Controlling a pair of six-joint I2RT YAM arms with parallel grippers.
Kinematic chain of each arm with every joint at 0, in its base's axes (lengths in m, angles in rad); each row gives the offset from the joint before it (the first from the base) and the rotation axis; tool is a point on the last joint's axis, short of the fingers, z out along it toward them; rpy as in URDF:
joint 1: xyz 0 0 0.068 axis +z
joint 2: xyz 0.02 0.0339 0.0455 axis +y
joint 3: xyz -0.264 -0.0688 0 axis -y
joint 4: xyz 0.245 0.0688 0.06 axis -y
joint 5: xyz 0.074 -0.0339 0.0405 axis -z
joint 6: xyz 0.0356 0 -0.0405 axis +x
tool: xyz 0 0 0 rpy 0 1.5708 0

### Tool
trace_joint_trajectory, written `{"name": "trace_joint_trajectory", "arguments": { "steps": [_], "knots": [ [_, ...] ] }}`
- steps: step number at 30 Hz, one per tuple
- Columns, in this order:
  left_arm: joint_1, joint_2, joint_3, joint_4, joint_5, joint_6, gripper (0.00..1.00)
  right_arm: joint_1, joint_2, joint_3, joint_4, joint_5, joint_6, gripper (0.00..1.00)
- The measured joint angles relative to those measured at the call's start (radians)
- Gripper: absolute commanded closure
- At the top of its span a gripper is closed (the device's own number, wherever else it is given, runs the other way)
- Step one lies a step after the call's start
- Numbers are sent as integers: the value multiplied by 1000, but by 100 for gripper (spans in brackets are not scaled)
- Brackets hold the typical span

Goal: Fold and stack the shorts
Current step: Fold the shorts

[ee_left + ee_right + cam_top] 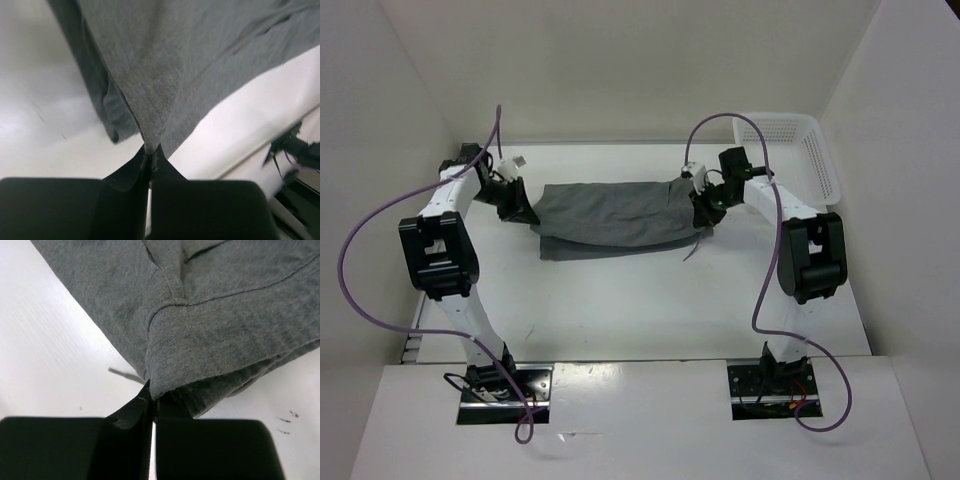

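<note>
Shorts [615, 218] sag partly lifted off the bench [620, 310], with the left end effector [150, 152] and right end effector [150, 391] each clamped on opposite ends, likely keeping the cloth taut for folding.

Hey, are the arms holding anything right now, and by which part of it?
Yes. Both claws are shut on the shorts: the left claw pinches an edge at their left end, the right claw a seamed corner at their right end.
</note>
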Motion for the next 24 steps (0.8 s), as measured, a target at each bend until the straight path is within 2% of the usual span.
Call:
{"name": "trace_joint_trajectory", "arguments": {
  "steps": [4, 6, 7, 9, 10, 13, 14, 16, 24],
  "knots": [
    [-6, 16, -121, -35, -23, -1, 100, -8, 0, -53, -14, 39, -65, 99],
    [-15, 45, -163, -43, -40, -1, 93, -8, 0, -90, -14, 67, -75, 89],
    [-21, 63, -179, -43, -48, 0, 90, -8, 0, -104, -14, 80, -73, 71],
    [-36, 95, -200, -47, -63, 0, 83, -8, 0, -117, -17, 113, -69, 45],
    [-41, 108, -207, -47, -75, 0, 79, -9, 0, -119, -16, 122, -62, 27],
    [-61, 117, -211, -44, -105, 0, 72, -9, -8, -119, -19, 132, -50, 10],
    [-65, 116, -211, -42, -111, 1, 65, -9, -15, -119, -24, 131, -37, 8],
    [-66, 113, -211, -36, -127, 1, 62, -10, -36, -119, -36, 127, -10, 4],
    [-66, 82, -204, -63, -193, 0, 51, -63, -133, -118, -4, 92, 288, 7]
  ]
}}
